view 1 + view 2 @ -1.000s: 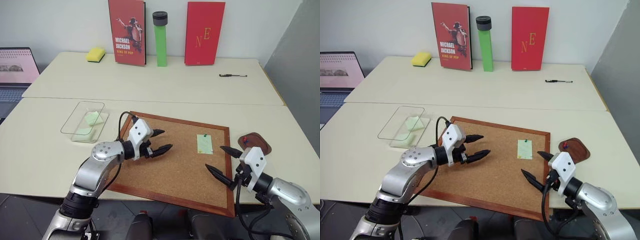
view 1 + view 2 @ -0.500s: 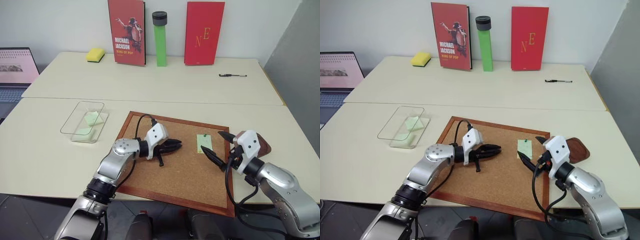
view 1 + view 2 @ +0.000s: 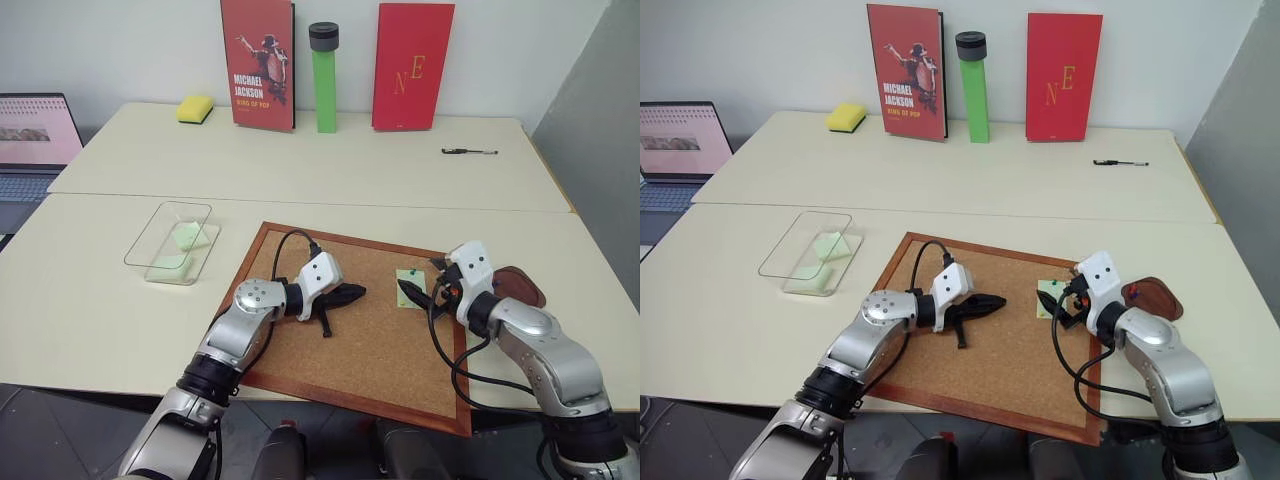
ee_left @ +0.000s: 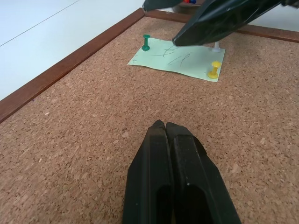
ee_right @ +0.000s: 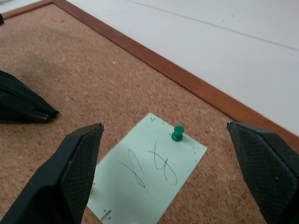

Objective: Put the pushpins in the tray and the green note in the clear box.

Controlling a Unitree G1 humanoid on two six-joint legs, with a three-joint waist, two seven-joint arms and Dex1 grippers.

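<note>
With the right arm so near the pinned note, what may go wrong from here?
1. The green note is held on the corkboard by a green, a yellow and a white pushpin; pulling the paper first may tear it.
2. The pins are tiny beside the right gripper's wide-open fingers, so a grasp may slip.
3. The shut left gripper rests nearby; the arms might collide.
</note>
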